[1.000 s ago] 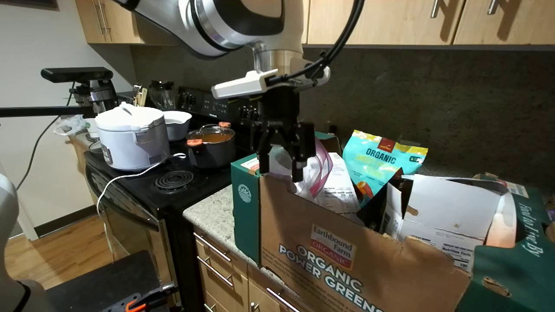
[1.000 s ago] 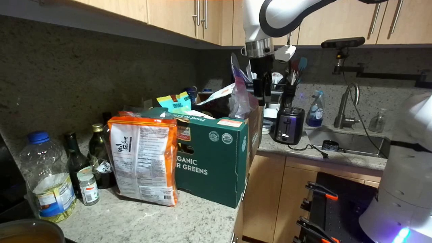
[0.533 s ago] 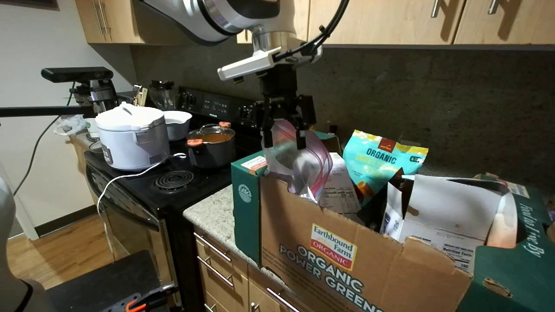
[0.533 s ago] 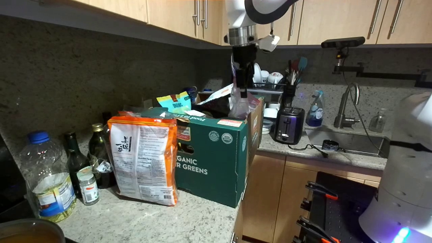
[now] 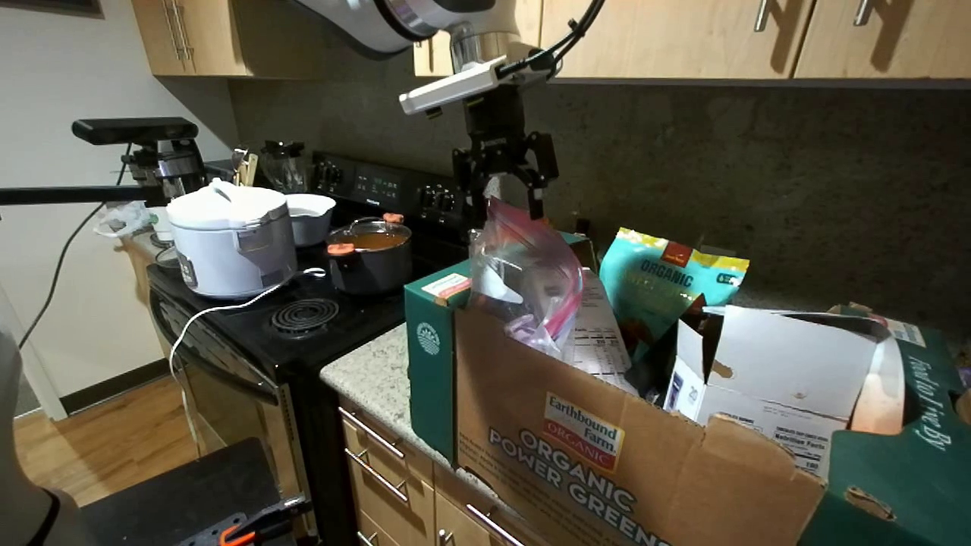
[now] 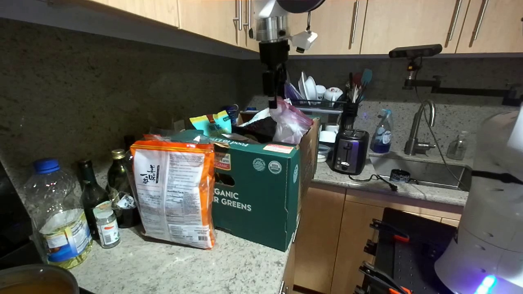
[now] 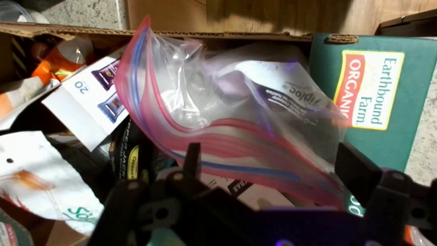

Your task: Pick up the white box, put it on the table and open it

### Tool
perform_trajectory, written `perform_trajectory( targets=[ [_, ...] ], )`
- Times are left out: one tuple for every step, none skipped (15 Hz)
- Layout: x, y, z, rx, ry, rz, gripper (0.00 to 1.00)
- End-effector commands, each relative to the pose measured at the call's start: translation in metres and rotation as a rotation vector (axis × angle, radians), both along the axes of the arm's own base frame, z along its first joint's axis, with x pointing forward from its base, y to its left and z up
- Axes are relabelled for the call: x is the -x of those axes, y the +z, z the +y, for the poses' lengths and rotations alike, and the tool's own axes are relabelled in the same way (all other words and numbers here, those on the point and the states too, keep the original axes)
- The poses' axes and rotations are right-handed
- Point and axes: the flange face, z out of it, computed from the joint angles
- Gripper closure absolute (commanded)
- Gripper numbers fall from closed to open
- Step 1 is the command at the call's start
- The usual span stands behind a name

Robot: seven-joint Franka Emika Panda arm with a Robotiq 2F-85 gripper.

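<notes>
Gripper approx. vert.; fingers down & wide apart

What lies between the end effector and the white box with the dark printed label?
In the wrist view, a clear, pink-edged zip bag lies between the open end effector and the white box, overlapping part of it.

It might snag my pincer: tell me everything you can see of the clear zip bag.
The clear zip bag looks like thin, crinkled plastic, printed "ziploc". Its red and blue zip strips stand apart, so it seems unsealed. It sticks up from the cardboard box, its top near the open pincer; contact is unclear.
</notes>
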Motion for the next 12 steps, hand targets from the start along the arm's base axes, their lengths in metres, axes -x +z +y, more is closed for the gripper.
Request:
perform_trajectory(
  targets=[
    [-0.019,0.012,0.015,0.027,0.050,-0.003,0.00],
    [-0.024,0.013,0.019,0.031,0.067,-0.011,0.00],
    [-0.029,0.012,0.023,0.035,0.083,-0.013,0.00],
    [-0.034,0.012,0.028,0.036,0.094,-0.011,0.00],
    [-0.041,0.010,0.030,0.034,0.112,-0.010,0.00],
    [-0.048,0.006,0.033,0.032,0.131,-0.007,0.00],
    [-0.056,0.001,0.036,0.028,0.141,-0.003,0.00],
    [-0.063,-0.003,0.038,0.024,0.149,0.001,0.00],
    [-0.071,-0.009,0.040,0.022,0.148,-0.004,0.00],
    [-0.079,-0.015,0.041,0.012,0.149,0.003,0.00],
    [-0.086,-0.021,0.043,0.006,0.141,-0.003,0.00],
    [-0.094,-0.028,0.045,-0.005,0.134,-0.009,0.00]
  ],
)
